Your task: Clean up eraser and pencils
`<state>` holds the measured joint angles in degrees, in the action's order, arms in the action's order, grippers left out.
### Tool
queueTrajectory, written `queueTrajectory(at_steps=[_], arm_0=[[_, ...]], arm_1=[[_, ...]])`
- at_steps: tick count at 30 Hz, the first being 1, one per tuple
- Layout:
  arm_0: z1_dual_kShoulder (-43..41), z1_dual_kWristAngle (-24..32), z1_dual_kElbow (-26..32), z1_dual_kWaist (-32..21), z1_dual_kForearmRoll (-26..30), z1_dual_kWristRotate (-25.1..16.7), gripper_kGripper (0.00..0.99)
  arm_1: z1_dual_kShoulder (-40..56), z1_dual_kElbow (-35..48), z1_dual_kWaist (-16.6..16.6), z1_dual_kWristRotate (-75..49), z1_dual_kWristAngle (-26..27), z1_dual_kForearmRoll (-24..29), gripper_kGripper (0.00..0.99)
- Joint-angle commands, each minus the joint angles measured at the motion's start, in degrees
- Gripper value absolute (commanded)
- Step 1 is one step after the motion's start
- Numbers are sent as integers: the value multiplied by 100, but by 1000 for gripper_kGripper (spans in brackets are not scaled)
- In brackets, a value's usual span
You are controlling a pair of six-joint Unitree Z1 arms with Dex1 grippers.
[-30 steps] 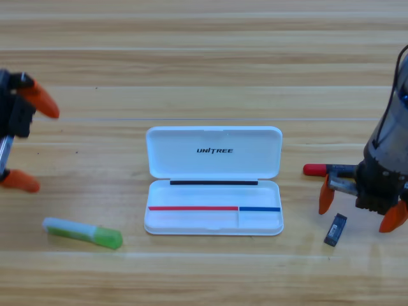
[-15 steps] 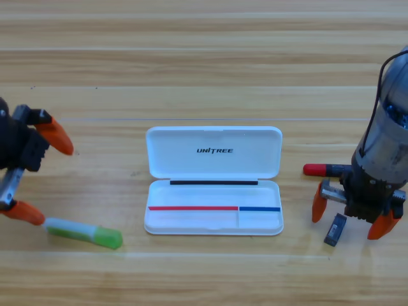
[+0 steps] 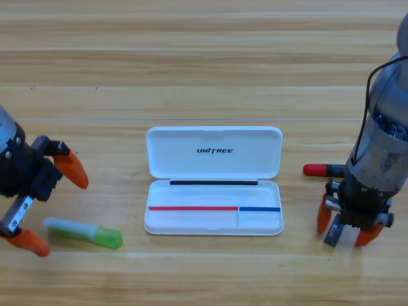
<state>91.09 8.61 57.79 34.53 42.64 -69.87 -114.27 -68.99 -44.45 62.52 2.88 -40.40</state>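
A pale wooden table (image 3: 204, 57) with long horizontal planks fills the whole view; nothing of the room beyond it shows.

On the count: one white plastic hinged case (image 3: 214, 180), lying open in the middle with its lid folded back. Two pencils, marker-like sticks. One eraser. Two grippers.

Over on the left, the left gripper (image 3: 51, 205) hovers well above the table with its two orange fingers (image 3: 71, 169) spread wide apart. The translucent bright green pencil with a pale whitish end (image 3: 83, 232) lies flat on the table just beside the lower finger, its pale end nearest that fingertip and its green end pointing away toward the case. It sits mostly outside the gap, not between the fingers, and the lower finger does not touch it.

On the right, the right gripper (image 3: 346, 228) points straight down at the table, its orange fingers standing a little apart on either side of the small dark grey-black rectangular eraser (image 3: 332, 234). The eraser lies between them on the table; whether the fingers press on it cannot be told. The red-capped pencil with a black barrel (image 3: 323, 169) lies just behind these fingers, its red cap sticking out toward the case and the rest of its barrel hidden under the arm.
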Motion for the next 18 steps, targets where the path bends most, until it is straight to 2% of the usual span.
queueTrajectory(at_steps=[1, 6, 8, 14, 18], arm_0=[[340, 88, -189, -139, -1, -123, 988], [559, 141, -277, -201, -177, -220, 986], [665, 141, -329, -201, -326, -220, 986], [937, 79, -338, -201, -590, -299, 988], [1183, 71, -215, -201, -590, -317, 986]], arm_1=[[-403, 97, -142, -38, 73, 76, 339], [-412, 70, -151, -135, 64, 76, 132], [-403, 53, -160, -196, 20, 76, 9], [-333, -220, -186, -759, -77, -293, 0], [-289, -958, -274, -1673, -358, -978, 0]])
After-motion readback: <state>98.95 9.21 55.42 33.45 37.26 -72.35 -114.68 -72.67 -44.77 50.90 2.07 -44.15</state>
